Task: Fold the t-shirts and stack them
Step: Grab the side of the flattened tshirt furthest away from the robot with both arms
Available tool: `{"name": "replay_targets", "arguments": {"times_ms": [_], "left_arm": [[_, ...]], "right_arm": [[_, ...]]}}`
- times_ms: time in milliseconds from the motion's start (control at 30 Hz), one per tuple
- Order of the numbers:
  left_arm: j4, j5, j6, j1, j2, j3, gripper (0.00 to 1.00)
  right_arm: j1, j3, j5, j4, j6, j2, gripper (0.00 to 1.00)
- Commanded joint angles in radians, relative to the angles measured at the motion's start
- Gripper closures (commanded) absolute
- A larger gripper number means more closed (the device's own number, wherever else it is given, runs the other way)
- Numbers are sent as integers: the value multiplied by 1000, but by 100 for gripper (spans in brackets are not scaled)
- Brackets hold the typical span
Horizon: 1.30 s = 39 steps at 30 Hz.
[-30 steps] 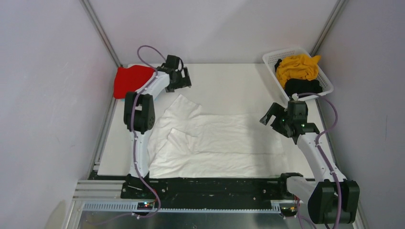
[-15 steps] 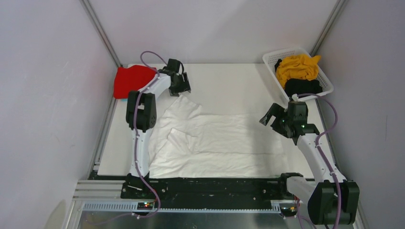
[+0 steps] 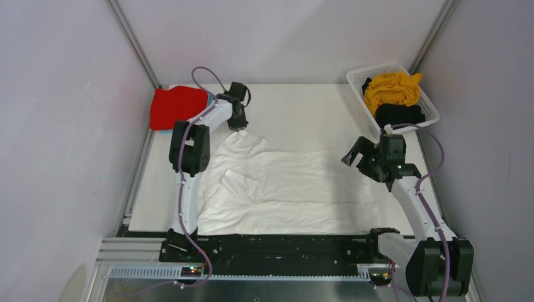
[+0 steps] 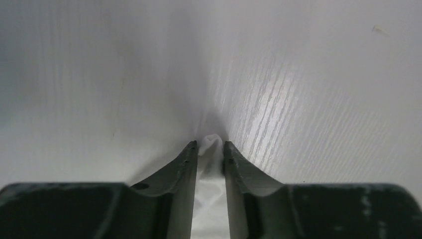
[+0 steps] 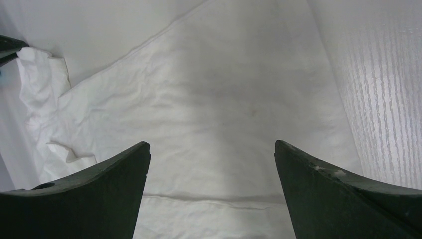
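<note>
While your left jaws are clamped on a small nub of the white t-shirt at its eleven o'clock corner, the hold looks thin. In the left wrist view only a sliver of cloth shows between the tips. Pull hard or fast and I judge it can slip out, dropping the corner back in a heap. Your right jaws stand wide apart, holding nothing, above the shirt's three o'clock edge, so a lift from the left alone would likely drag the whole garment and deepen the creases. The shirt lies across the middle of the bench, rumpled on its nine o'clock side with a flap turned over on itself. Fold over that flap and the lump gets locked in. Watch the left arm too: the red t-shirt lies folded at ten o'clock, close beside it, and a wide swing could knock it askew. The mustard yellow t-shirt and black t-shirt wait in the basket at two o'clock.

The bench is white with a faint wood grain, and its sheen suggests cloth slides easily. Pale grey walls close in on three sides, with metal posts in the far corners.
</note>
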<state>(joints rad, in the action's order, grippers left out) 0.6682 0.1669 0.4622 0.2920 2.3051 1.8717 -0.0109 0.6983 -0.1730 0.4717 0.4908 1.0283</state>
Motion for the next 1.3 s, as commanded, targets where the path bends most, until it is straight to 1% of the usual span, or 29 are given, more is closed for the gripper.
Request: {"name": "replay_targets", "arguments": {"times_ms": [0, 67, 100, 167, 267, 333, 367, 533, 633, 667, 700, 733, 767, 800, 933, 1033, 1133, 1267], "left_arm": [[76, 54, -30, 13, 13, 43, 72], [81, 45, -43, 15, 17, 49, 85], [80, 41, -51, 15, 19, 53, 96], [82, 34, -57, 15, 19, 55, 100], [80, 33, -59, 15, 16, 57, 100], [79, 43, -55, 15, 5, 55, 100], [78, 47, -53, 16, -5, 54, 100], [77, 67, -36, 17, -42, 43, 100], [75, 68, -31, 19, -58, 35, 100], [76, 72, -28, 20, -65, 28, 100], [75, 76, -26, 21, -69, 25, 100], [74, 76, -23, 21, -77, 20, 100], [74, 79, -22, 21, -79, 18, 100], [72, 81, -19, 22, -84, 15, 100], [66, 78, -16, 24, -97, 8, 100], [61, 75, -15, 24, -107, 0, 100], [57, 77, -15, 24, -118, -10, 100], [51, 89, -12, 24, -133, -22, 100]], "right_arm": [[2, -6, -5, -34, -25, -18, 1], [2, -6, 5, -33, -26, -17, 1], [2, -6, 9, -32, -26, -17, 1], [2, -7, 26, -32, -26, -16, 1], [2, -5, 72, -45, -30, -6, 1], [-7, 16, 136, -39, -40, 23, 0], [-31, 49, 216, -21, -38, 40, 0], [-73, 191, 428, -7, -35, 248, 1], [-84, 307, 478, -21, -29, 410, 1], [-92, 332, 516, -26, -32, 442, 1], [-105, 385, 531, -28, -41, 512, 1], [-112, 444, 551, -21, -43, 547, 1], [-122, 479, 560, 8, -43, 621, 1], [-127, 541, 574, 22, -40, 660, 1], [-160, 719, 616, 174, -9, 878, 1], [-171, 789, 653, 225, 15, 959, 1], [-171, 848, 660, 300, 37, 1026, 1], [-170, 836, 670, 354, 63, 1039, 4]]}}
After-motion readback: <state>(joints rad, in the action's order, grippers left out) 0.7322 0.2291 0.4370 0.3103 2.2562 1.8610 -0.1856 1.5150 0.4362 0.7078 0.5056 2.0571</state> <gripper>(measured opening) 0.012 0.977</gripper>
